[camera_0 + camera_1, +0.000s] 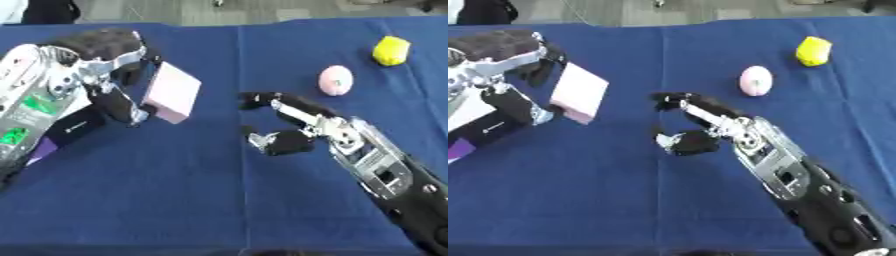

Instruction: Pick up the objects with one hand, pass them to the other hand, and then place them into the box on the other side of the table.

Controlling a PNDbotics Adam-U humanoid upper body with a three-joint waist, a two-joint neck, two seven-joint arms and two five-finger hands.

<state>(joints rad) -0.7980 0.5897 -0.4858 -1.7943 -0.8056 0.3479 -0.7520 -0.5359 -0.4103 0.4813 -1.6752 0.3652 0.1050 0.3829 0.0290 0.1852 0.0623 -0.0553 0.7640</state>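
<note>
A pale pink block [172, 92] hangs above the blue table, held between the fingers and thumb of my left hand [109, 67] at the upper left. My right hand [284, 122] is open in the middle of the table, fingers and thumb spread toward the block, with a gap between them and nothing held. A pink egg-shaped object [336, 80] lies just beyond the right hand. A yellow object [391, 50] lies at the far right. A box shows under my left arm in both views.
The blue cloth table [175, 190] has a crease running down its middle. A black, white and purple box [460, 131] sits under my left arm at the left edge. The floor shows beyond the table's far edge.
</note>
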